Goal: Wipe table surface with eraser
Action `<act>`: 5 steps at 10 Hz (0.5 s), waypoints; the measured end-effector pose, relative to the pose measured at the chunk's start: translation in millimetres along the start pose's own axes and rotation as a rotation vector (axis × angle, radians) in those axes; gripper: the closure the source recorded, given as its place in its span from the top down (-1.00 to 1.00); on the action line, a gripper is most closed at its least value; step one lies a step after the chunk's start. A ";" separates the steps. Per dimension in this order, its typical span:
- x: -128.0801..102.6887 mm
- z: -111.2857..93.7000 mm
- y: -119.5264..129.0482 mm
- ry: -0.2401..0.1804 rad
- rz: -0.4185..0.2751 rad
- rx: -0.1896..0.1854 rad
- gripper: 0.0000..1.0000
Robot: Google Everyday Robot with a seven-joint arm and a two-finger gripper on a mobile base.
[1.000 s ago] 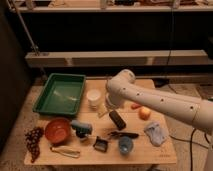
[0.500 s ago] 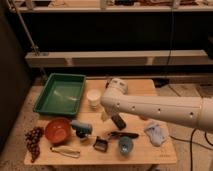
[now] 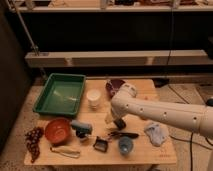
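Light tan, plank-grained wooden tabletop (image 3: 148, 89); green plastic tray (image 3: 59, 76) at far-left corner; black oblong eraser (image 3: 126, 135); white gripper (image 3: 119, 123) mid-table.

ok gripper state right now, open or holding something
gripper: open, holding nothing, low over the table surface, close to the eraser lying on it

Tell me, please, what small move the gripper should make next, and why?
Probably lower the gripper slightly and close it on the eraser. The gripper is open and sits right over the dark eraser near the middle of the table, just in front of the white cup. The eraser looks not yet gripped, so wiping cannot start.
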 end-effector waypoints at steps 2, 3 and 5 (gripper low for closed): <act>-1.6 15.9 10.3 -0.033 0.007 0.059 0.60; -0.5 20.4 14.2 -0.059 0.012 0.080 0.60; 2.5 25.2 15.2 -0.097 0.008 0.104 0.44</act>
